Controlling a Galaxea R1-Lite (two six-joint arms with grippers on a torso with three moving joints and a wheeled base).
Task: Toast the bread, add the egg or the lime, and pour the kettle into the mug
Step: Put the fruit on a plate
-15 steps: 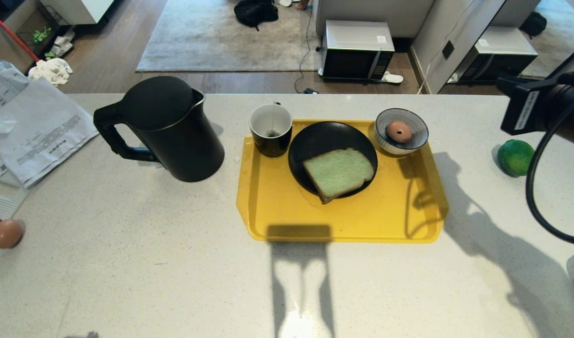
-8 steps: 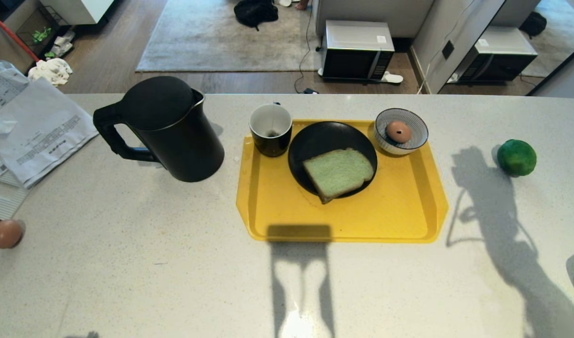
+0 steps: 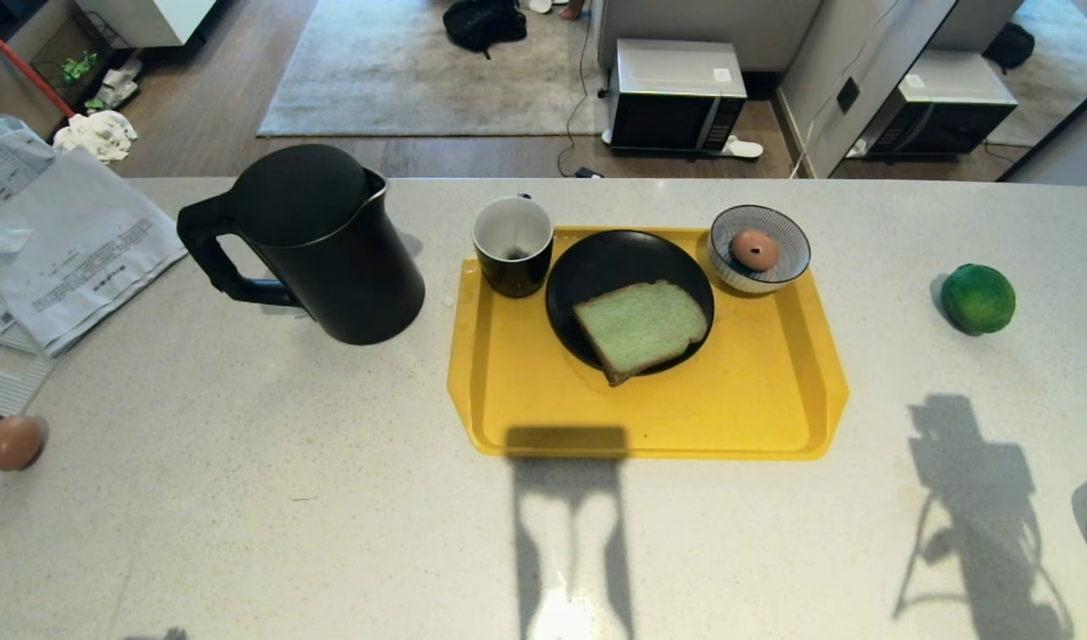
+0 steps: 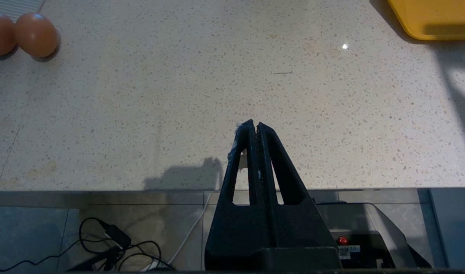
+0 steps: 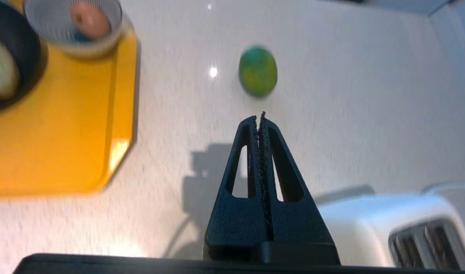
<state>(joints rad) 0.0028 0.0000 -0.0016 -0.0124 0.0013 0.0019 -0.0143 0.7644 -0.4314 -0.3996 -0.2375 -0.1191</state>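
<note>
Bread [image 3: 641,329] sits on the black plate [image 3: 596,258] on the yellow tray [image 3: 756,400], mug [image 3: 513,244] touching the plate's left edge, kettle [image 3: 316,244] off-tray further left. Lime [image 3: 978,299] lies alone to the right. Right gripper [image 5: 259,116] hangs above the counter [image 3: 241,498] near the lime, fingers pressed together, empty. Left gripper [image 4: 254,125] is parked at the counter's edge, fingers together too.

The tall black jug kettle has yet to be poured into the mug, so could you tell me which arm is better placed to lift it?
Probably the left: the tall black jug kettle stands on the robot's left, handle turned leftward, beside the glossy black mug. The left gripper is empty.
</note>
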